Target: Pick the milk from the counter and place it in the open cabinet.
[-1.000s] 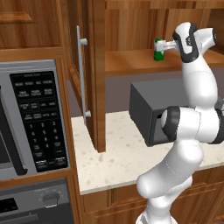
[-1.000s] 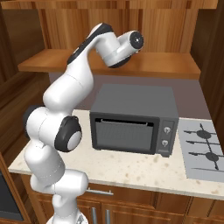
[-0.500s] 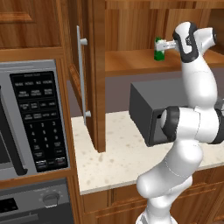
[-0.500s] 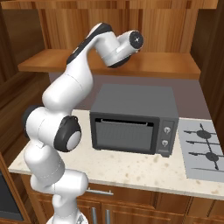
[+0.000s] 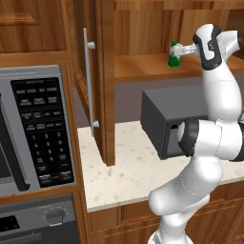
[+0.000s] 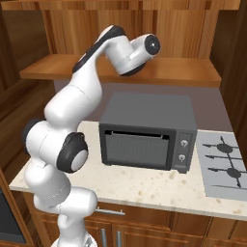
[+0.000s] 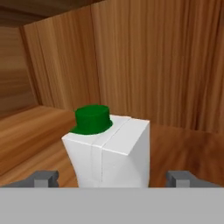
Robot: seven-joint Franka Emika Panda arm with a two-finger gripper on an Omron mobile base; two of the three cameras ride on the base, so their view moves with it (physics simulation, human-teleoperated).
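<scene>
One tall wooden cabinet (image 5: 143,52) takes up the upper scene, its door (image 5: 97,81) swung open toward the camera with a long silver bar handle (image 5: 87,83) along its edge. Inside, a plain wooden shelf (image 6: 183,72) runs wide from the door side to the right wall, with bare board left and right of the arm's reach and clear height above it up to the cabinet's top. Below lies the table (image 5: 128,171), its beige speckled top bare in front of the door's lower edge and along the near rim. A dark grey toaster oven (image 6: 147,130) stands on it under the shelf, set back from the front edge, with a stove top (image 6: 224,164) just beside it on the right. A built-in microwave (image 5: 35,128) with a black keypad fills the left side in the left base view. The white arm rises from the table's front and bends up over the toaster oven to the shelf. The milk (image 7: 109,151) stands upright on the shelf near its front edge, green cap on top, well clear of the wooden back wall and side wall. The claw (image 7: 111,178) is spread wide, its two tips (image 7: 43,178) standing apart from the carton's sides, one on each side, not pressing it.
</scene>
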